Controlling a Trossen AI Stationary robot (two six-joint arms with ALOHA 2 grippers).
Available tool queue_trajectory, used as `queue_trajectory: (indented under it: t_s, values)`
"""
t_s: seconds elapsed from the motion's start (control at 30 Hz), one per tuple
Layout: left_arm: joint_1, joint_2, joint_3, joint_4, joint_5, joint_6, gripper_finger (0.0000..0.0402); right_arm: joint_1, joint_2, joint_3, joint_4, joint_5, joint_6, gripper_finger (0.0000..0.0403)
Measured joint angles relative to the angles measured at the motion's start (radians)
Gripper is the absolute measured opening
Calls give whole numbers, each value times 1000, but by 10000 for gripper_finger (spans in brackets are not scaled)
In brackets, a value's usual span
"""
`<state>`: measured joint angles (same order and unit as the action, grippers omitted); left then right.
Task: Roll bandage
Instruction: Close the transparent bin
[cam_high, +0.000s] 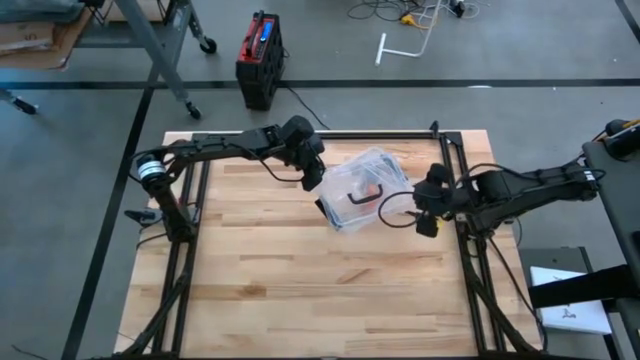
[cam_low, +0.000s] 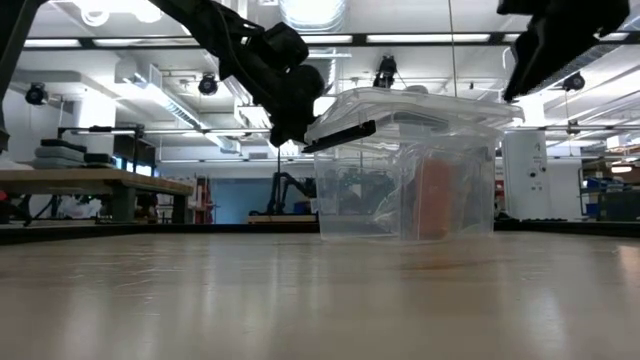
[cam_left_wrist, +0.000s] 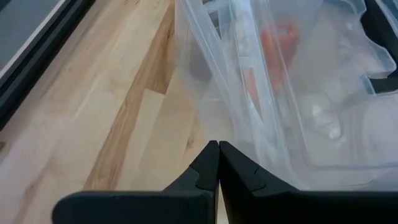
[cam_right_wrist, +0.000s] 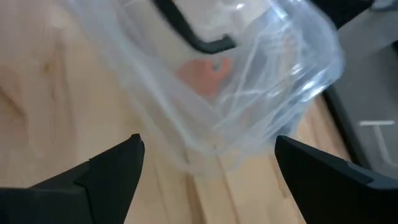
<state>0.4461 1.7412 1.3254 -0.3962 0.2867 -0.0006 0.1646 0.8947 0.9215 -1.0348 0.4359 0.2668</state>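
High view: clear lidded box (cam_high: 365, 188) on the wooden counter (cam_high: 280, 290), between both claws.
Left claw (cam_high: 318, 192) closed at its corner; right claw (cam_high: 424, 212) open just beside it. Orange item (cam_right_wrist: 205, 71) inside. No legible writing.

Plastic box (cam_high: 362, 188) sits on table (cam_high: 300, 290), toward the far edge, near centre. Left gripper (cam_high: 312, 178) at box's left side, right gripper (cam_high: 428, 205) just right of it. Toolbox (cam_high: 258, 58) on floor behind table.
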Motion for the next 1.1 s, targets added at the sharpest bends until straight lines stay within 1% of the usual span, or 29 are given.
queue_trajectory:
  t_s: [0.13, 0.2, 0.33, 0.47, 0.67, 0.83, 0.93, 1.03, 1.1]
  values:
    - [0, -1, 0, -6, 0, 5, 1, 0, 36, -7, -54, -41, 23, 354]
    - [0, -6, 0, -22, 0, 15, 1, -4, 67, -18, -80, -19, 28, 354]
    - [0, -21, 0, -56, 10, 35, 2, -25, 136, -18, -115, 58, 38, 354]
    - [-3, -34, 0, -116, 11, 57, 1, -59, 168, 11, -116, 89, 28, 354]
    - [-21, -59, 0, -167, 11, 70, 1, -134, 181, 47, -136, 123, 10, 354]
    - [-47, -76, 0, -209, 11, 81, 3, -202, 192, 73, -136, 195, 12, 354]
    - [-56, -76, 0, -210, 11, 86, 1, -243, 202, 94, -138, 199, 25, 354]
    - [-57, -82, 0, -220, 8, 98, 3, -254, 203, 127, -140, 196, 13, 354]
    - [-57, -98, 0, -236, -37, 110, 3, -251, 200, 153, -137, 188, -1, 354]
